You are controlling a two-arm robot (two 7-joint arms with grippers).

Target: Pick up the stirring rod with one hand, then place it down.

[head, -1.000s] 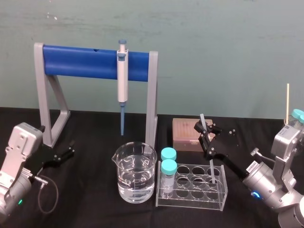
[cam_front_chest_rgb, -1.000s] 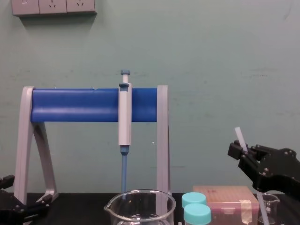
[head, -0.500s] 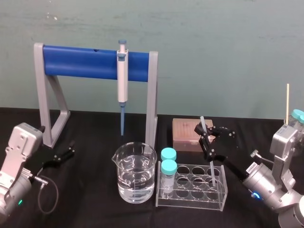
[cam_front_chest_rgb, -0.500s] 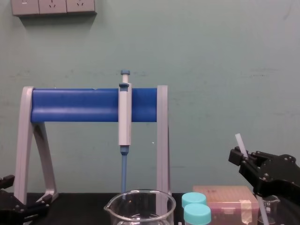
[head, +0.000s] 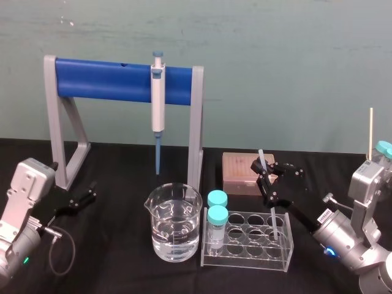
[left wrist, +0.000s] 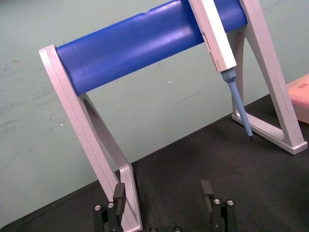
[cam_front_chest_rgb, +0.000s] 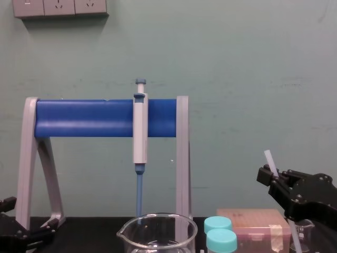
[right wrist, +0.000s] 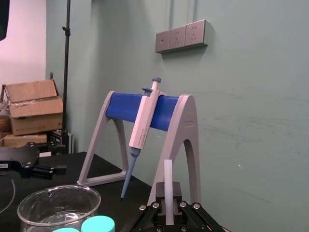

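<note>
Sinks slightly lower with the rod (head: 261,158) pinched, leaning, in the right gripper (head: 264,173), tip down by the rack (head: 285,248); looks close to release. Leaves left gripper (head: 87,197) spread, parked near the stand (head: 58,141).

Black table (head: 122,184) with stand (head: 122,79), beaker (head: 173,223), rack (head: 248,240), box (head: 240,173)

Translucent stirring rod (head: 261,158) held near-upright by right gripper (head: 265,173).
</note>
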